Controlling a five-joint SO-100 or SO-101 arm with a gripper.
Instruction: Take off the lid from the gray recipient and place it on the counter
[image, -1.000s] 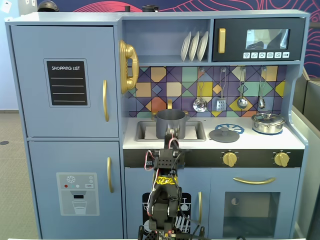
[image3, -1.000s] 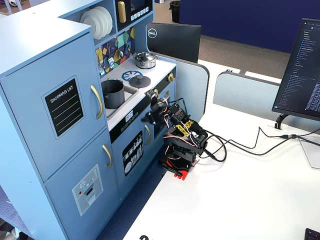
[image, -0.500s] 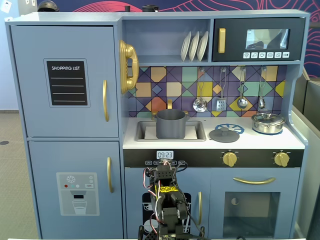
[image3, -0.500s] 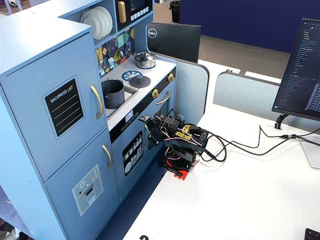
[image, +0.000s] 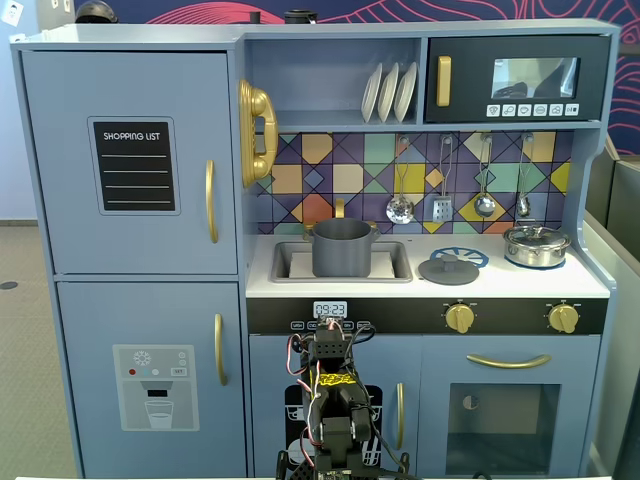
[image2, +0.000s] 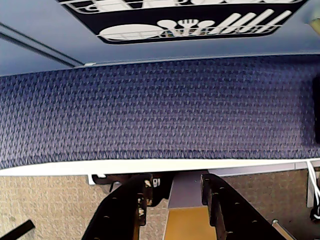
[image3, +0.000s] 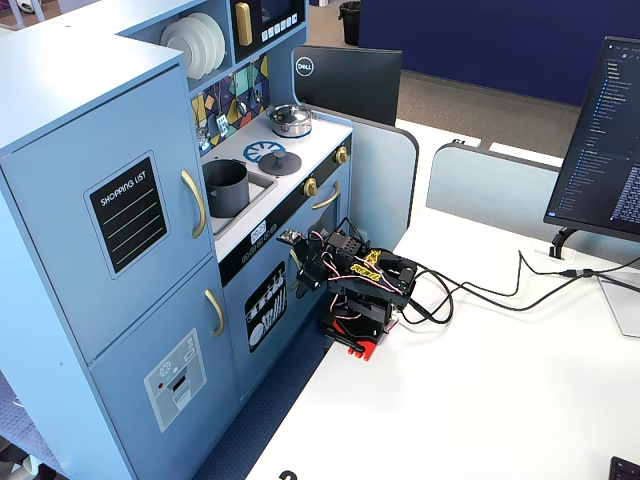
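The gray recipient (image: 341, 248) stands uncovered in the recessed sink (image: 290, 262) of the white counter (image: 520, 284). The dark gray lid (image: 449, 269) lies flat on the counter to its right, knob up, partly over the blue burner print (image: 470, 255). Another fixed view also shows the recipient (image3: 226, 187) and the lid (image3: 269, 163). My arm (image: 332, 395) is folded low in front of the kitchen, just below the counter's front edge. In the wrist view my gripper (image2: 176, 181) is open and empty, pointing down at the table edge and blue carpet.
A shiny steel pot (image: 536, 244) with its own lid sits on the right burner. Utensils (image: 442, 180) hang on the backsplash. A monitor (image3: 605, 140) and cables (image3: 480, 290) are on the white table (image3: 480, 400) behind the arm.
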